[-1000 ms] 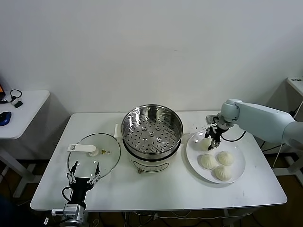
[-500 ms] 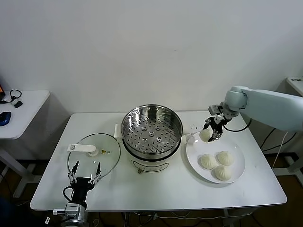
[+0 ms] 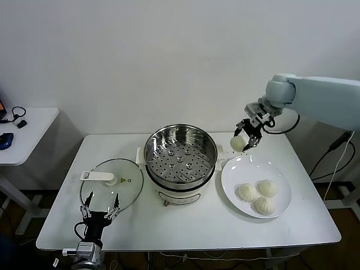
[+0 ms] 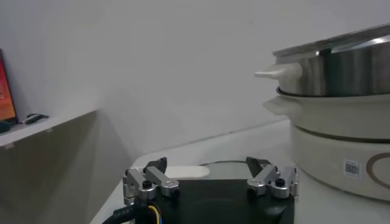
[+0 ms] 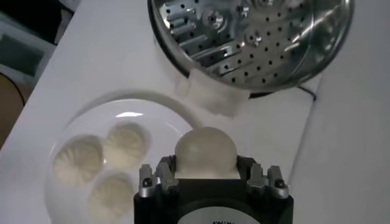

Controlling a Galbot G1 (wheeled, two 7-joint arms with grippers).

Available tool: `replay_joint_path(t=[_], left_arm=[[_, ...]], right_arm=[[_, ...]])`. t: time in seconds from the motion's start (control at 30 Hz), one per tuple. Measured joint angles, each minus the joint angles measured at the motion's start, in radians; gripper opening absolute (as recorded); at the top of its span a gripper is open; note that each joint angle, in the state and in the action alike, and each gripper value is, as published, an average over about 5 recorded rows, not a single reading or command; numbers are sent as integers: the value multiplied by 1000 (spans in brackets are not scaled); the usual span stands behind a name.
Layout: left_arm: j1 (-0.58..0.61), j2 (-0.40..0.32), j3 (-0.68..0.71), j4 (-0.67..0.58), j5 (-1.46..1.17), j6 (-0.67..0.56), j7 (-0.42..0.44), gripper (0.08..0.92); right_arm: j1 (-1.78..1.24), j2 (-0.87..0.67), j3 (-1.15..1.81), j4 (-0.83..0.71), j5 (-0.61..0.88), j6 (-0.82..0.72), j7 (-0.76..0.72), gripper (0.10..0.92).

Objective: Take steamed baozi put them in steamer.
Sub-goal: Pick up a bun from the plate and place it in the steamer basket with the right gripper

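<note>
1. Head view: right gripper [image 3: 244, 138] up in the air between steamer [image 3: 180, 156] and plate [image 3: 256, 185], fingers clamped on one bun [image 3: 238, 143], above the plate's far-left rim. Three more buns [image 3: 258, 194] clustered on the plate, touching one another. Steamer at mid-table, perforated tray bare, cream base beneath. Glass lid [image 3: 112, 183] flat on the table [image 3: 197, 225] to the steamer's left. Left gripper [image 3: 100, 211] low at the near-left table edge, just in front of the lid, fingers apart, holding nothing. Side table [image 3: 22, 132] at far left.

2. Left wrist view: left gripper [image 4: 210, 181] with both fingers spread wide, nothing between them, hovering close over the table. Steamer [image 4: 335, 115] near, steel pot on its cream base.

3. Right wrist view: right gripper [image 5: 207, 173] squeezed on the round bun [image 5: 205, 152] from both sides. Plate [image 5: 91, 115] below with three buns [image 5: 106, 164] together. Steamer [image 5: 256, 36] beyond the plate, holes of its tray showing, white handle facing the plate.
</note>
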Motion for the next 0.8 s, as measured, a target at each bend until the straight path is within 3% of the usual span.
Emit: replay_joint_path(t=[0.4,0.8], left_arm=[[-8,0,3,12,0,1,0,823],[-12,0,9,24,2,0,-6,823]], right_arm=[[36,149,-37,-84,55,274,-17,680],[5,327,-30,-184,-5,515,-8,682]])
